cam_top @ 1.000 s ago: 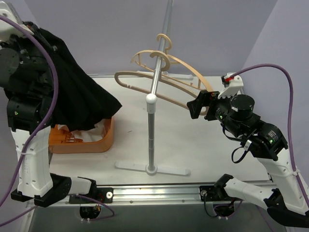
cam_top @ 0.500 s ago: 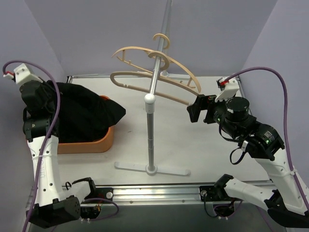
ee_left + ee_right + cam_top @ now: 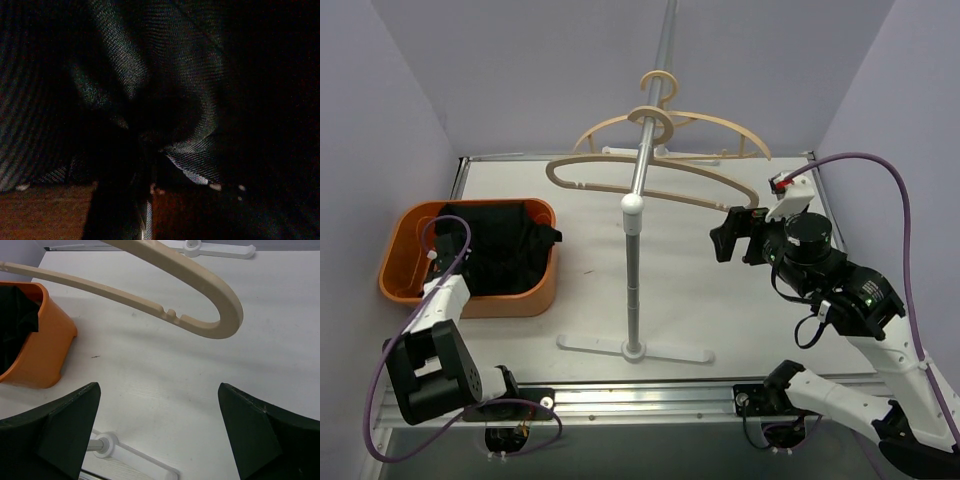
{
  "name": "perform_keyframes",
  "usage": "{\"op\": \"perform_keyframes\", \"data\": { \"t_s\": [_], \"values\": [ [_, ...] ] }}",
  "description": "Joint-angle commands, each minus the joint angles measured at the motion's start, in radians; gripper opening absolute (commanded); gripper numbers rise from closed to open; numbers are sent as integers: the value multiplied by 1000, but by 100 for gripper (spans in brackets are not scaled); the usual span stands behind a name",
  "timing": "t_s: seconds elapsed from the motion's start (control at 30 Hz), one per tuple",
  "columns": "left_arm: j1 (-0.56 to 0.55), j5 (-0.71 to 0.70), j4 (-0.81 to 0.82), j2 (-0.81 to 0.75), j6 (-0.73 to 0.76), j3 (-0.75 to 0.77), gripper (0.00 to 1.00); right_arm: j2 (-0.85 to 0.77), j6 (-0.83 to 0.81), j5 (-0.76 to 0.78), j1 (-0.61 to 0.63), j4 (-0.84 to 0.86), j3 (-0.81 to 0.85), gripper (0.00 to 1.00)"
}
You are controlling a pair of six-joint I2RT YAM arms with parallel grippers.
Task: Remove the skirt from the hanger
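The left gripper (image 3: 452,258) is sunk into the orange plastic basket (image 3: 410,215), lost among the black folds. Its wrist camera is too dark and too close to show whether the jaws are parted or pinching cloth, so I cannot tell. That view is filled by the skirt (image 3: 165,75), a fine twill weave bunched in soft creases, with a strip of the basket's orange floor (image 3: 40,210) beneath. The arm probably reaches this low so as to lay the garment down inside the walls, not drop it.

From above, the skirt (image 3: 500,250) lies heaped in the basket, a limp matte bundle clear of both hangers, so the removal looks done or nearly so.

The right gripper (image 3: 160,440) is spread wide and holds nothing. Its dark, wedge-shaped fingers (image 3: 65,425) hover above the white table (image 3: 165,375), just below the tip of the nearer hanger (image 3: 200,295). It seems placed there to steady that end. The hanger is smooth beige plastic, curled into a rounded hook at its tip, with a small strap notch cut into the lower bar.

Both the lower hanger (image 3: 650,170) and the upper hanger (image 3: 720,122) hang bare on the metal stand (image 3: 635,250), whose flat white foot rests on the tabletop
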Motion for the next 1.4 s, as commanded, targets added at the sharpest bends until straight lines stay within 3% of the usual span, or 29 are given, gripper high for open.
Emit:
{"op": "perform_keyframes", "data": {
  "t_s": [0.0,0.1,0.17,0.23,0.3,0.33,0.53,0.83,1.0,1.17,1.27,1.37],
  "values": [
    [19,-83,-51,17,48,4,2,-22,26,34,-3,53,-27,100],
    [51,-72,-83,84,105,43,4,-20,49,39,-2,35,-30,100],
    [54,-73,-129,101,116,85,15,-22,81,49,-3,12,-37,100],
    [54,-69,-172,56,98,129,49,-15,104,81,-2,-14,-34,100],
    [54,-67,-206,13,82,160,98,-5,144,107,-3,-69,-26,100],
    [52,-66,-224,-22,70,198,94,6,159,127,-3,-106,-21,100],
    [20,-207,-451,-46,23,440,94,6,314,180,-3,-217,-70,100],
    [7,-192,-479,-49,-100,450,94,-3,384,177,-3,-292,-92,100],
    [-128,-302,-439,-46,-27,606,94,-5,391,157,-3,-307,-115,100],
    [-277,-389,-516,54,28,822,94,20,416,94,-2,-295,-145,100],
    [-375,-348,-517,88,51,890,94,8,416,65,-3,-266,-156,100],
    [-397,-304,-514,68,42,866,94,-6,411,57,-3,-255,-156,100]
  ]
}}
